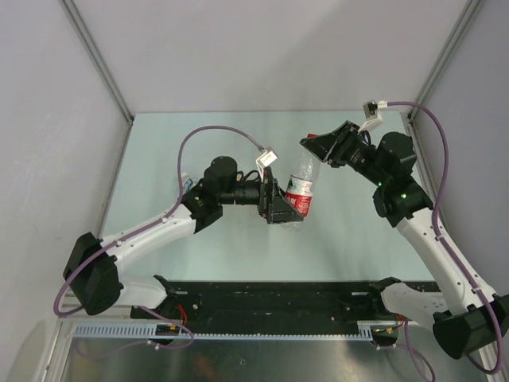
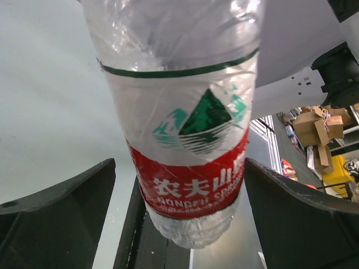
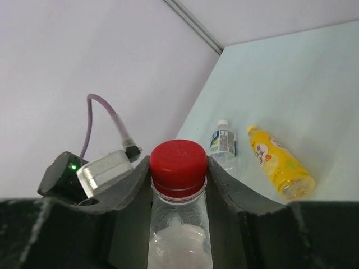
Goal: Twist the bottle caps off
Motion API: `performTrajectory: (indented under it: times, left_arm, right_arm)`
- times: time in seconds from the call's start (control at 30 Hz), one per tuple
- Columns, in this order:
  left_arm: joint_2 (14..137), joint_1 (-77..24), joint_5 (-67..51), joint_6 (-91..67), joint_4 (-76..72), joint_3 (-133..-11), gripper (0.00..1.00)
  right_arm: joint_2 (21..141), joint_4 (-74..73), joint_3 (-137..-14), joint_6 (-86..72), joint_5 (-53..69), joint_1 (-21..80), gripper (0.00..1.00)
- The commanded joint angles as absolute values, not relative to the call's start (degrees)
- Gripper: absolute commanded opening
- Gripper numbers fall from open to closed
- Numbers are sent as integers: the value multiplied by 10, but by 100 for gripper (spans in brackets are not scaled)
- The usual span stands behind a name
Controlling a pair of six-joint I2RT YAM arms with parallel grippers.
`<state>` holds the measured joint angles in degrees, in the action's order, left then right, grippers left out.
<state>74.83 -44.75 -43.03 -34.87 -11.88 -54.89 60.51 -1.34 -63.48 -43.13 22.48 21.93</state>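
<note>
The slim clear bottle [image 1: 303, 177] with a red label is held above the table, tilted, base toward the arms. My left gripper [image 1: 291, 209] is open around its lower body; in the left wrist view the label [image 2: 190, 185] fills the space between the two dark fingers [image 2: 61, 213]. My right gripper [image 1: 312, 146] is shut on the red cap [image 3: 178, 161], which sits on the bottle neck with a finger pressed against each side. The yellow bottle [image 3: 279, 162] lies on the table with its yellow cap [image 3: 252, 130] on. The short clear bottle [image 3: 223, 142] lies beside it; its cap looks white.
The pale green table [image 1: 199, 143] is enclosed by grey walls on the left, back and right. A black rail [image 1: 278, 298] runs along the near edge between the arm bases. Purple cables loop above both wrists.
</note>
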Motion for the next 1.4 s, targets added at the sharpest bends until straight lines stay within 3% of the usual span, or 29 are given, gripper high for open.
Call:
performTrajectory:
  times: [0.0,0.1,0.37,0.43,0.5,0.6,0.73,0.83,1.07,1.37]
  left_arm:
    - [769,-472,-427,-369,-164,-583,98]
    - [784,-483,-427,-376,-174,-593,88]
    - [765,-490,-407,-361,-187,-579,42]
    - [756,-489,-401,-345,-187,-572,34]
    - [748,-488,-396,-325,-177,-565,28]
    - [741,-485,-368,-270,-103,-571,26]
    - [728,-485,-293,-178,46,-589,26]
    - [712,-485,-223,-128,120,-584,26]
    - [683,-485,-71,-49,240,-573,28]
    - [664,-487,-35,-27,270,-573,28]
  right_arm:
    - [587,17,-652,-441,207,224,0]
    - [581,12,-652,-436,195,225,0]
    - [570,-6,-652,-421,179,224,5]
    - [572,-13,-653,-419,186,223,16]
    - [574,-13,-652,-418,196,219,37]
    - [577,-13,-652,-417,215,212,71]
    - [577,-29,-652,-417,228,198,92]
    - [579,-42,-652,-413,239,187,98]
    - [606,-68,-652,-394,286,171,99]
    - [680,-55,-652,-385,349,223,98]
